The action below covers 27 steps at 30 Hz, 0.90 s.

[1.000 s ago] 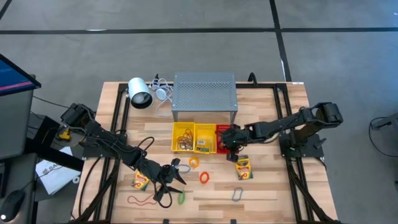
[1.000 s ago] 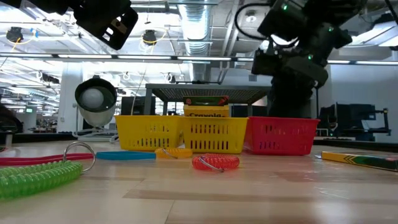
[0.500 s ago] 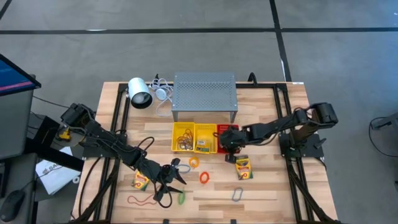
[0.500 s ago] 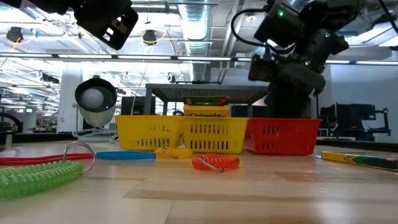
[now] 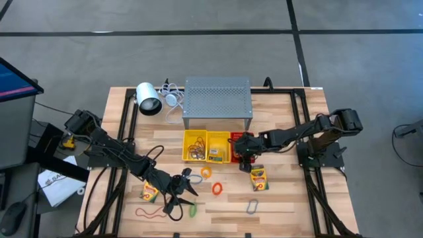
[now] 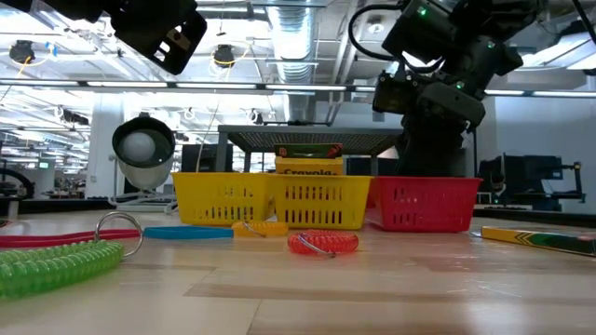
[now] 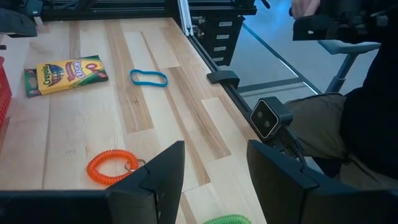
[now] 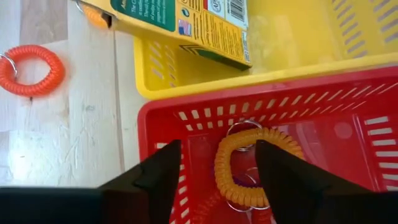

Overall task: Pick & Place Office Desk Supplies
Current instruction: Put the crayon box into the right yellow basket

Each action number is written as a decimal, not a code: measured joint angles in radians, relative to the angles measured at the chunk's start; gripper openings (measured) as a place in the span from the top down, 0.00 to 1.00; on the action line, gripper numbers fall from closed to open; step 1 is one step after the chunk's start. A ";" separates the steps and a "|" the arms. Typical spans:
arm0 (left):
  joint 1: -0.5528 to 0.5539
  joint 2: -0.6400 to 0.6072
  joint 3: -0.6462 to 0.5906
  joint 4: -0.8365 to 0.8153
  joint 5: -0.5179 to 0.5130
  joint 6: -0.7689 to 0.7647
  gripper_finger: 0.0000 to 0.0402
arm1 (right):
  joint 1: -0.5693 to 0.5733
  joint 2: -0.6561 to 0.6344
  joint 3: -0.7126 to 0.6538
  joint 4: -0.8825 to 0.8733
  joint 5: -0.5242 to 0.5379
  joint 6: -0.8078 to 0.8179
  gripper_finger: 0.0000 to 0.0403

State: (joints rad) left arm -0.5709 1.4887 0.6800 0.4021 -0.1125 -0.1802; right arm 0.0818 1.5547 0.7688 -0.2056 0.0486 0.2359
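Grey concrete floor (image 5: 198,53) around the wooden table (image 5: 284,198), dark seam lines crossing it at 12 and 1 o'clock; blue-lit monitor (image 5: 12,79) at 9 o'clock; low view: open workshop hall, exposed ceiling ducts (image 6: 298,37), hanging lamps (image 6: 223,56), racks at the back wall.

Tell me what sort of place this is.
Probably a robotics lab or industrial workshop: a wooden table on a black frame over bare grey flooring, exposed ceiling ducts and lights in the low view, and a person seated beside the table.
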 joint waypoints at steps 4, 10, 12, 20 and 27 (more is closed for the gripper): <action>0.000 0.000 0.000 0.000 0.000 0.000 0.58 | 0.000 0.000 0.037 -0.048 0.000 -0.007 0.44; 0.007 -0.010 0.000 -0.001 0.004 0.013 0.58 | 0.002 0.000 0.123 -0.160 0.002 -0.032 0.43; 0.008 -0.022 -0.001 -0.015 0.004 0.017 0.58 | 0.007 0.000 0.151 -0.196 0.003 -0.036 0.44; 0.008 -0.078 0.000 -0.039 0.007 0.022 0.58 | 0.057 -0.019 0.244 -0.234 0.004 -0.085 0.45; 0.001 -0.196 0.000 -0.184 0.008 0.002 0.58 | 0.152 -0.129 0.258 -0.114 0.004 -0.087 0.45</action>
State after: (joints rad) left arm -0.5696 1.2929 0.6801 0.2176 -0.1047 -0.1780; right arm 0.2336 1.4252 1.0267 -0.3197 0.0528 0.1490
